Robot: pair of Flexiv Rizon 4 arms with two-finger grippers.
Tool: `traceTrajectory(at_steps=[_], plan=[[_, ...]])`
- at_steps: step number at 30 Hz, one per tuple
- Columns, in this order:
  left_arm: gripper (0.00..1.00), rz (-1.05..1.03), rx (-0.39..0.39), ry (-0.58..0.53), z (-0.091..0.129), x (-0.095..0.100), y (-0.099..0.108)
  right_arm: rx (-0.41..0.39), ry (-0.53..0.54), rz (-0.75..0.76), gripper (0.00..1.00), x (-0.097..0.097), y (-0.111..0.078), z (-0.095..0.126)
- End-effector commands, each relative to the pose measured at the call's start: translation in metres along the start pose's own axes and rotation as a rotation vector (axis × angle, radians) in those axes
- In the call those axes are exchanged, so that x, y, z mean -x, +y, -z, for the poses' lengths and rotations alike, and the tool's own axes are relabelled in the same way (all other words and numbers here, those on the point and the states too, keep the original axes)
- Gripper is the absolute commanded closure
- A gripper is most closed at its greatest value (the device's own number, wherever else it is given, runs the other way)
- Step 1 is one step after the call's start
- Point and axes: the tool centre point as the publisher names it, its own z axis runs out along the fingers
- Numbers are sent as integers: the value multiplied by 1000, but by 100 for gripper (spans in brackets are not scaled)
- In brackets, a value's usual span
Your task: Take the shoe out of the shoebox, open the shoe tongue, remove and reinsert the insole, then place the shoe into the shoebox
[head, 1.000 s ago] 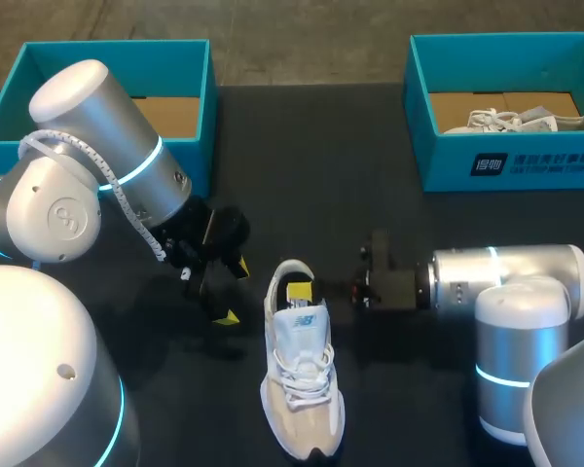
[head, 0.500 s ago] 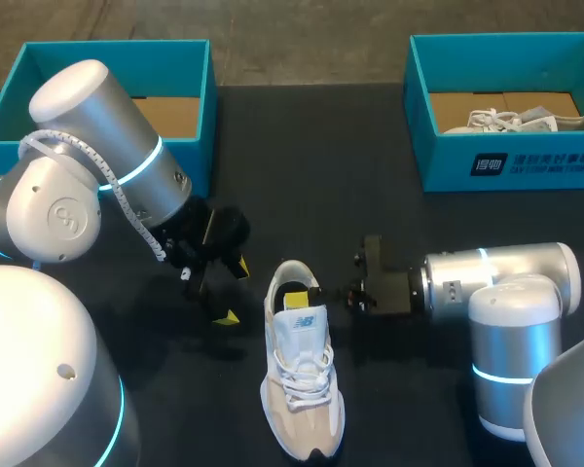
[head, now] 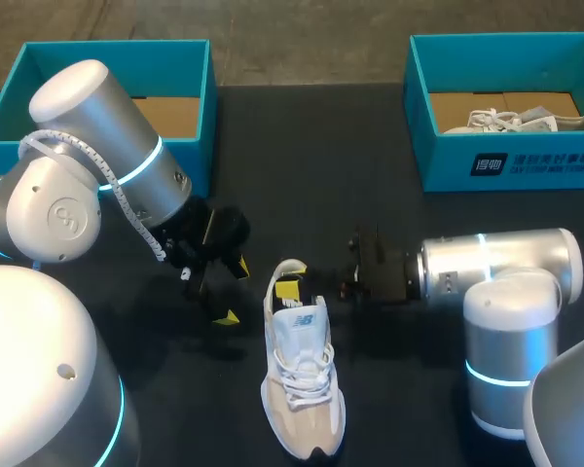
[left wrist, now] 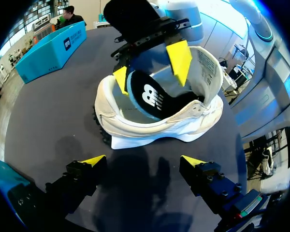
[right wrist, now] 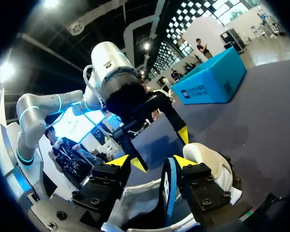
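The sneaker (head: 300, 384) lies out on the tabletop (head: 302, 175), upright on its sole, with its heel opening towards the two teal shoeboxes at the far edge and its toe towards the robot. That placement looks deliberate: it leaves the opening clear for an arm coming in from the side. The right fingers (right wrist: 184, 162) reach in at the collar, where the dark insole (left wrist: 150, 96) stands partly raised out of the heel cup, so this reads as the insole step of the task. In the right wrist view the insole stands on edge between those fingers, pressed against one. A gap shows on the other side, so they are spread and not pinching it. The left fingers (left wrist: 94, 161) hover just beside the shoe's heel, spread wide and holding nothing, with the shoe ahead of them and not between them. They are probably waiting there to steady it. The left shoebox (head: 190, 117) shows a bare cardboard floor, while the right shoebox (head: 526, 161) holds another sneaker (head: 526, 119).
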Motion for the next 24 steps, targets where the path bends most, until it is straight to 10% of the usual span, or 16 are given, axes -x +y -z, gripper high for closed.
traceTrajectory(at_steps=[1,24], plan=[[0,-1,-1,-1,0,-1,1,-3,-35,7,43,-12,4,6],[0,-1,-1,-1,0,-1,1,-12,-124,25,29,-18,27,40]])
